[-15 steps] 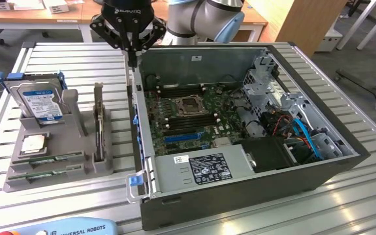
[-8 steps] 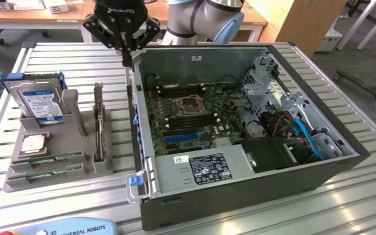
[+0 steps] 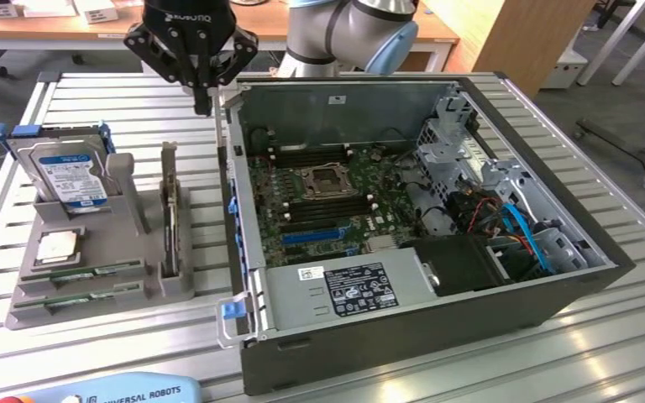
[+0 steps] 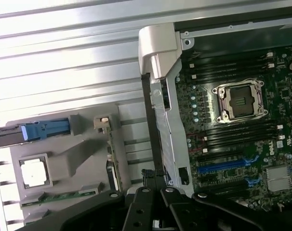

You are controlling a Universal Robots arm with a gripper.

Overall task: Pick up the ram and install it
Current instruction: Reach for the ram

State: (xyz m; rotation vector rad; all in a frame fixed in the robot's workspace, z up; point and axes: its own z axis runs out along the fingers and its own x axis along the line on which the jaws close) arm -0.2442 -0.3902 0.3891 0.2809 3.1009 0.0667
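Fingers (image 3: 201,94) are pressed together and hold nothing. In the exterior view they hang point-down over the slatted tabletop (image 3: 121,101), just outside the wall of the open computer case (image 3: 412,319), on the exterior view's left of it. The ram (image 3: 85,271) lies flat in the grey tray (image 3: 26,315), near the tray's front end and well apart from the fingers. A silver processor chip (image 3: 58,245) rests just behind it, and a hard drive (image 3: 70,172) stands at the tray's far end. Inside the case, the long dark memory slots (image 3: 300,157) beside the socket (image 3: 328,179) look empty.

In the wrist view the dark fingers (image 4: 152,177) meet at a closed tip over the case wall (image 4: 158,53). The ram (image 4: 64,197) shows as a thin green strip in the tray (image 4: 88,144), next to the processor chip (image 4: 35,172). The memory slots (image 4: 242,135) lie on the other side of the wall.

By my judgement the pick is not yet begun; this is the approach step. A grasp calls for fingers that are spread, lined up across the thin stick, and set down exactly on the ram, not on the chip.
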